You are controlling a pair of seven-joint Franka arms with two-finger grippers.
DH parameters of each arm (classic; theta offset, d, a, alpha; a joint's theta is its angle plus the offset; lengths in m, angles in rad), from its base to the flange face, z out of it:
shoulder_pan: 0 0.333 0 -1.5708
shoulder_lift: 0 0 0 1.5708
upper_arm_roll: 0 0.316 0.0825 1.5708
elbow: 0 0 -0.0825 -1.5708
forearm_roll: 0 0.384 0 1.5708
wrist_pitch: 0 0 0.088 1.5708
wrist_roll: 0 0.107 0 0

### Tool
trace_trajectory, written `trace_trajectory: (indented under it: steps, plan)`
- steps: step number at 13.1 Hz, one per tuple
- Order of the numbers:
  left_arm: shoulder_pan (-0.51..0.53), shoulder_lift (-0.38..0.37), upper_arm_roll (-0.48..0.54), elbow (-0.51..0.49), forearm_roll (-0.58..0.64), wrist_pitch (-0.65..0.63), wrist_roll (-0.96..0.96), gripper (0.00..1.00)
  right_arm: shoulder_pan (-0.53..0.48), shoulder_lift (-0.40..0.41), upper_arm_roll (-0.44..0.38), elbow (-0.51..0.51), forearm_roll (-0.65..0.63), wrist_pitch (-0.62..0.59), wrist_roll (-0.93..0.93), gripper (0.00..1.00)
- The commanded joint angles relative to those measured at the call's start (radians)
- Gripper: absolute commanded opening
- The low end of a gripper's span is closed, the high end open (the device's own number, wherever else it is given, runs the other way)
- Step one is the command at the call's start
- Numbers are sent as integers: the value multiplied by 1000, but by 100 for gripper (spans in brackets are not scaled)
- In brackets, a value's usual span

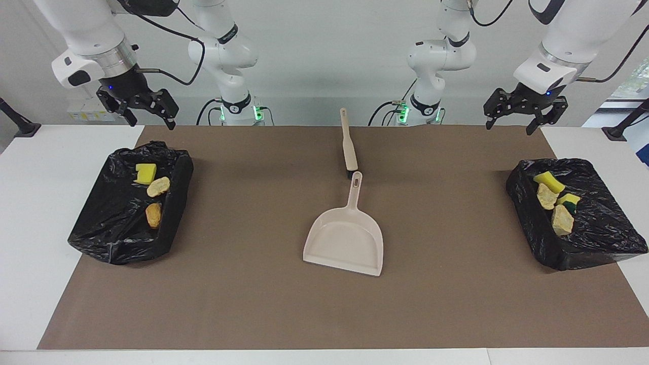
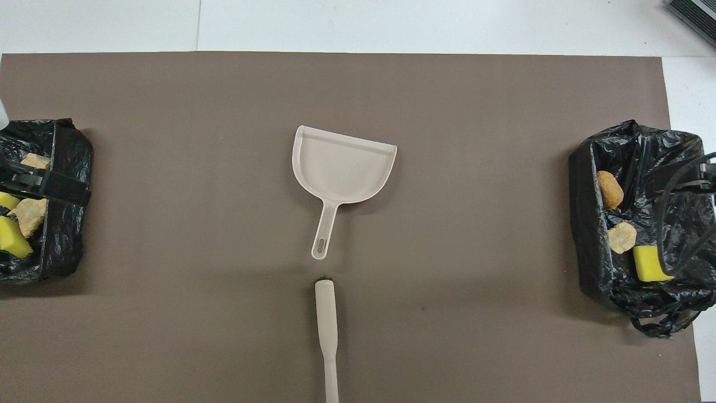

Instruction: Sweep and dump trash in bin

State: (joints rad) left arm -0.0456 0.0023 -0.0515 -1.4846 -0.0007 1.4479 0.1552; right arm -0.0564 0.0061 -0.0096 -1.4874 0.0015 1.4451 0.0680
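Observation:
The trash lies in two black-lined bins. The bin (image 1: 101,238) at the right arm's end holds a yellow sponge (image 1: 146,173), a beige lump (image 1: 158,186) and an orange-brown lump (image 1: 153,215). The bin (image 1: 598,238) at the left arm's end holds two yellow sponges (image 1: 548,181) and two beige lumps (image 1: 562,220). My right gripper (image 1: 152,121) hangs open and empty above its bin's edge nearer the dustpan. My left gripper (image 1: 508,128) hangs open and empty above the mat beside the other bin.
A beige dustpan (image 1: 345,241) lies at the middle of the brown mat (image 1: 253,284), handle toward the robots. A beige brush (image 1: 349,147) lies in line with it, nearer the robots. White table (image 1: 35,203) borders the mat at both ends.

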Motion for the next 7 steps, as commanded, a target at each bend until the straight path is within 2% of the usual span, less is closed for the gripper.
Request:
trace_trajectory:
  steps: [1, 7]
  plan:
    - [12, -16, -7, -10, -12, -17, -10, 100, -6, -25, 3, -28, 17, 15, -25, 100]
    - [12, -19, -8, -5, -12, -21, -10, 100, -6, -25, 3, -28, 17, 15, -25, 100]
